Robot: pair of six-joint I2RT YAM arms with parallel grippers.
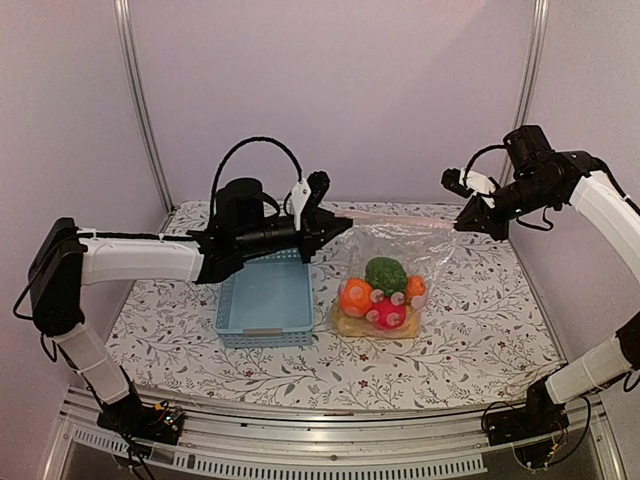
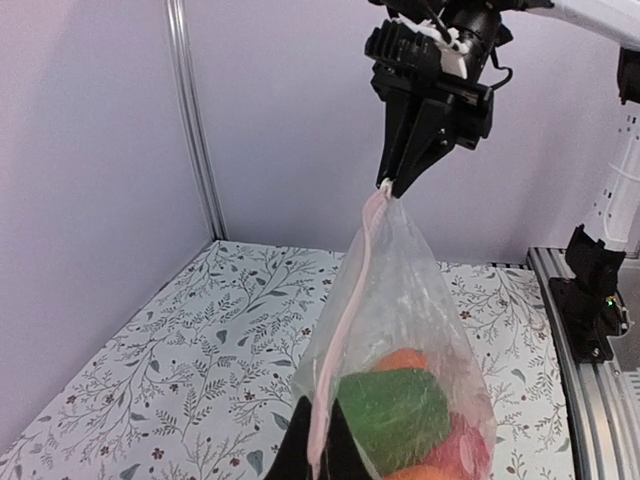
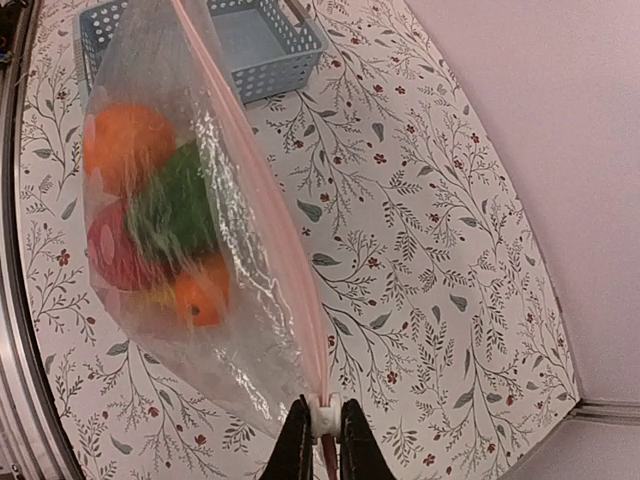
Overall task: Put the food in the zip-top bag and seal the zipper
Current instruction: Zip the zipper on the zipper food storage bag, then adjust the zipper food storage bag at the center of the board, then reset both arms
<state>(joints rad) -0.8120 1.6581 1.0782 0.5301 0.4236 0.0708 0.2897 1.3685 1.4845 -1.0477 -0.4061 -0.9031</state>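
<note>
The clear, crinkly plastic zip-top bag (image 1: 432, 250) hangs stretched between the 2 grippers above the flower-patterned table (image 1: 480, 330). Its pale pink press-seal zipper (image 1: 400, 214) is pulled into a straight line at the top.

The black left gripper (image 1: 345, 226) is pressed together on one end of the zipper, and the black right gripper (image 1: 462, 222) pinches the other end.

The food (image 1: 380, 295) sits bunched in the bag's lower part: glossy toy pieces in green, orange and red, with a yellow one largely hidden beneath them. Whether the bag's bottom rests on the table or hangs just above it cannot be told.

Just left of the bag stands a light blue plastic lattice basket (image 1: 265, 300), partly covered in the top view by the left arm crossing over its far edge. 2 slanting metal posts (image 1: 140, 110) rise against the pale back wall.

In the left wrist view the arm's own fingertips (image 2: 300, 455) are cut off at the bottom edge. In the right wrist view a small white piece sits between the fingertips (image 3: 296, 445) at the strip's end — what it is cannot be made out — and the film blurs the food.
</note>
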